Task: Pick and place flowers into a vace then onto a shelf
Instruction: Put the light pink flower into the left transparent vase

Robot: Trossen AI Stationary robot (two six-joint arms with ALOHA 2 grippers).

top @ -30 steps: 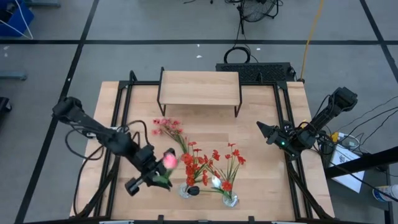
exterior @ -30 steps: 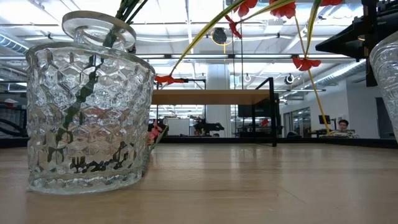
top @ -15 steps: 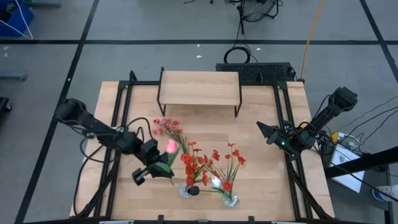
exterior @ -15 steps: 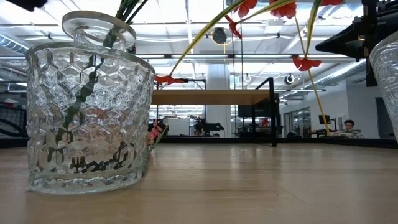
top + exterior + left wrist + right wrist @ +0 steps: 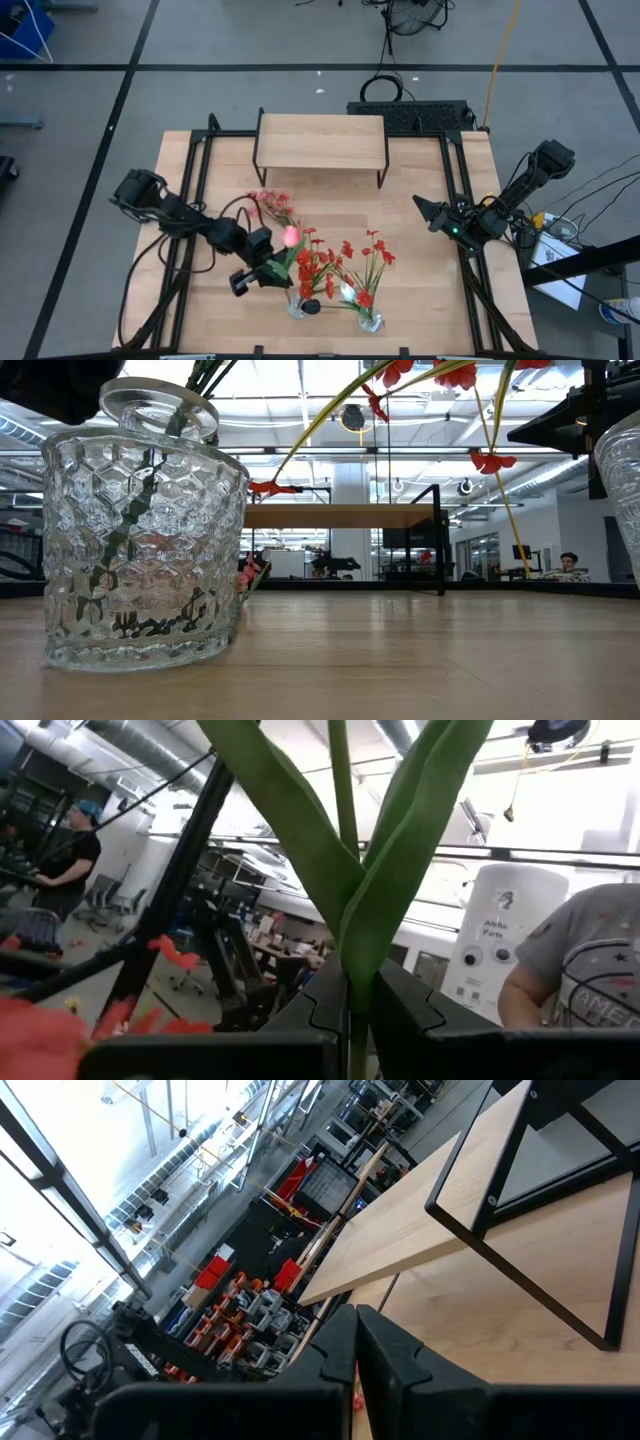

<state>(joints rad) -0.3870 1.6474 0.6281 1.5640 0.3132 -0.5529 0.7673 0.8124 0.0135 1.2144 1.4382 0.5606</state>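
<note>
The left gripper (image 5: 268, 268) is over the front-left part of the wooden table (image 5: 420, 310), its dark fingers clamped on the smooth green stalk of a pink-headed flower (image 5: 291, 237); in the left wrist view the stalk (image 5: 344, 810) rises between two broad, blade-shaped leaves from the narrow slot between the fingers (image 5: 320, 1005). The flower head lies just beside the red flowers (image 5: 318, 268), whose thin stalks fan out of two clear glass vases at the front edge. The left vase (image 5: 140, 550) is a squat cylinder with a faceted honeycomb pattern and a thick round rim; green stalks show through its wall. Only the curved edge of the second vase (image 5: 370, 322) appears in the low view. A loose pink sprig (image 5: 270, 203) lies flat on the table behind the gripper. The shelf (image 5: 322, 141), a light rectangular wood board on thin black metal legs, stands at the table's rear, well apart from the flowers. The right gripper (image 5: 422, 208) waits at the right side, fingers fully closed and empty.
</note>
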